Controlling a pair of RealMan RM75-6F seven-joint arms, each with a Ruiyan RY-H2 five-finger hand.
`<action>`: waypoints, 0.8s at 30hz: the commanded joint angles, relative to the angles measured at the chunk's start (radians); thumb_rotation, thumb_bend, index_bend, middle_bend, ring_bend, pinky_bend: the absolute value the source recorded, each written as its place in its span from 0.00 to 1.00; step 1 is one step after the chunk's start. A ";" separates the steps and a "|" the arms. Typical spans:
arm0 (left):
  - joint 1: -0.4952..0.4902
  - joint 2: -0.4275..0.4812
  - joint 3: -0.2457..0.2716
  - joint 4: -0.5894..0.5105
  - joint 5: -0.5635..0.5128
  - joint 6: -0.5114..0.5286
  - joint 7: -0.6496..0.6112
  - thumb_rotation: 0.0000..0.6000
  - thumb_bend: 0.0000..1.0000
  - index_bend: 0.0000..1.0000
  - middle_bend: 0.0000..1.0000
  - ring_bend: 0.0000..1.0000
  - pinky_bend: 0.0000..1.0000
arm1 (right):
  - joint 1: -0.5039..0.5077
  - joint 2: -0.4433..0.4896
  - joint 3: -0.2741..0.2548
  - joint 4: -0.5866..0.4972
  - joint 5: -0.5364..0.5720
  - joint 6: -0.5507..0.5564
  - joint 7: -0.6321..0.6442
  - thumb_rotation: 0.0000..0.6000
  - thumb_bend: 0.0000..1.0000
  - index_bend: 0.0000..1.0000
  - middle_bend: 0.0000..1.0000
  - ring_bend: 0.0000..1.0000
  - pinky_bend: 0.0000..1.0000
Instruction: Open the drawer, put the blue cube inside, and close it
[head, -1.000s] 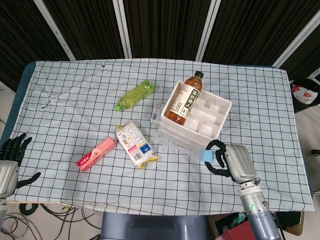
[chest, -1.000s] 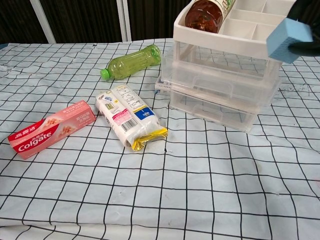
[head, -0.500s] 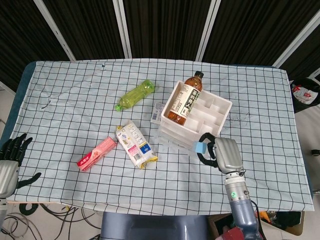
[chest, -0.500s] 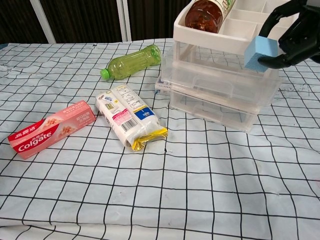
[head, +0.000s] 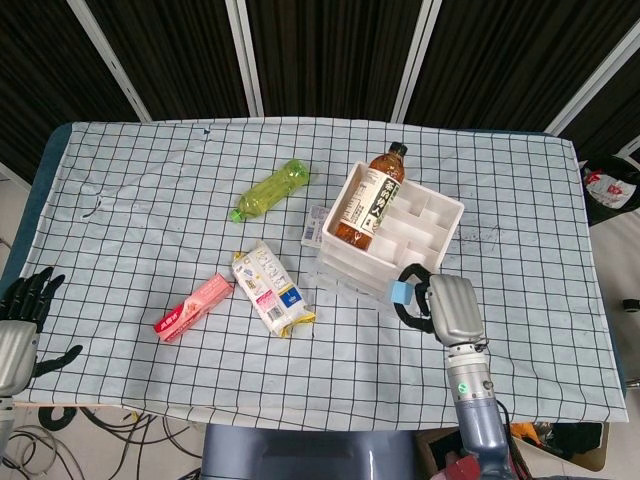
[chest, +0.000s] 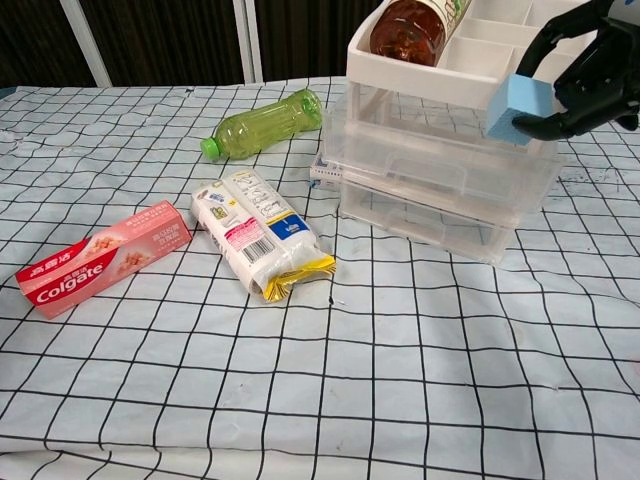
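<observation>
My right hand (head: 448, 307) (chest: 590, 70) holds the blue cube (head: 402, 291) (chest: 517, 108) in the air, just in front of the clear drawer unit (head: 385, 250) (chest: 440, 170). The upper drawer of the unit looks pulled out. The cube hangs above the upper drawer's front in the chest view. My left hand (head: 22, 325) is held in the air at the table's near left edge with its fingers apart and nothing in it; the chest view does not show it.
A brown tea bottle (head: 370, 198) lies in the white divided tray (head: 420, 225) on top of the unit. On the checked cloth lie a green bottle (head: 270, 189), a snack packet (head: 270, 290), a pink Colgate box (head: 194, 307) and a small box (head: 314, 226) beside the unit.
My right hand has carried the cube left and toward the drawer unit's front, then almost stopped. The left hand has not moved.
</observation>
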 joint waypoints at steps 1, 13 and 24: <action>0.001 0.001 0.000 -0.002 -0.001 0.000 -0.002 1.00 0.02 0.00 0.00 0.00 0.00 | -0.004 -0.006 -0.003 0.004 -0.006 0.004 0.012 1.00 0.23 0.42 0.87 0.87 0.78; 0.000 0.001 0.000 -0.002 -0.002 -0.001 -0.004 1.00 0.02 0.00 0.00 0.00 0.00 | -0.017 -0.016 -0.012 0.015 -0.055 0.021 0.036 1.00 0.20 0.39 0.87 0.87 0.78; 0.000 0.000 0.000 -0.002 -0.001 -0.001 -0.002 1.00 0.02 0.00 0.00 0.00 0.00 | -0.062 0.022 -0.074 -0.128 -0.131 0.004 0.131 1.00 0.34 0.75 0.85 0.86 0.78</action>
